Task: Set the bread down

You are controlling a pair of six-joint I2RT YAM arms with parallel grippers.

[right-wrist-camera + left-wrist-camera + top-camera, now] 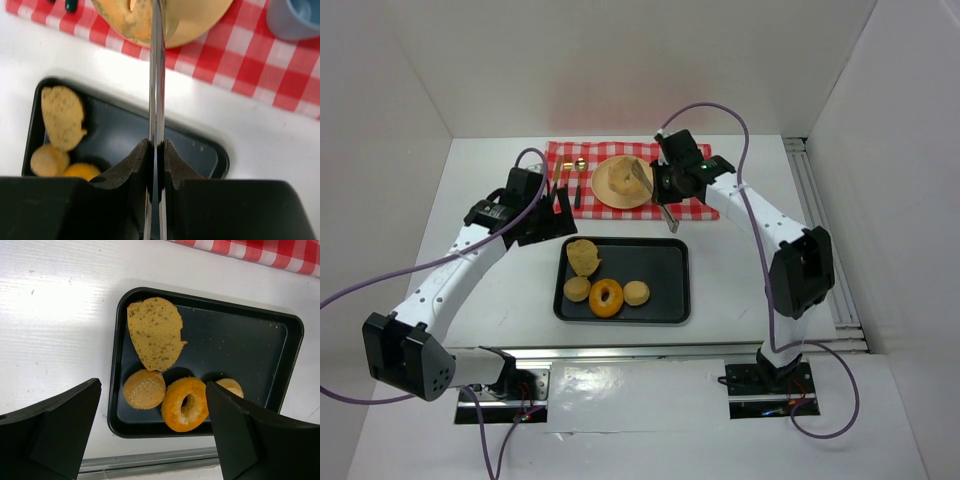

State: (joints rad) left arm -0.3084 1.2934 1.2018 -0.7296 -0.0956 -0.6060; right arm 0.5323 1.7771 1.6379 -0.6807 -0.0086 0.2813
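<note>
A white table (740,270) carries a red checked cloth (560,155) and, nearer the arms, a black tray (665,285); on the cloth a tan plate (620,205) has the bread (617,177) on or just above it, with metal tongs (157,75) reaching onto it; the right gripper (156,150) pinches the tongs narrow; the left gripper (558,217) hangs wide open above the tray's flat slice (583,255), doughnut (607,297) and two buns (577,289).

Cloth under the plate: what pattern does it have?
Red-and-white checks on the cloth, clearest in right wrist view.
</note>
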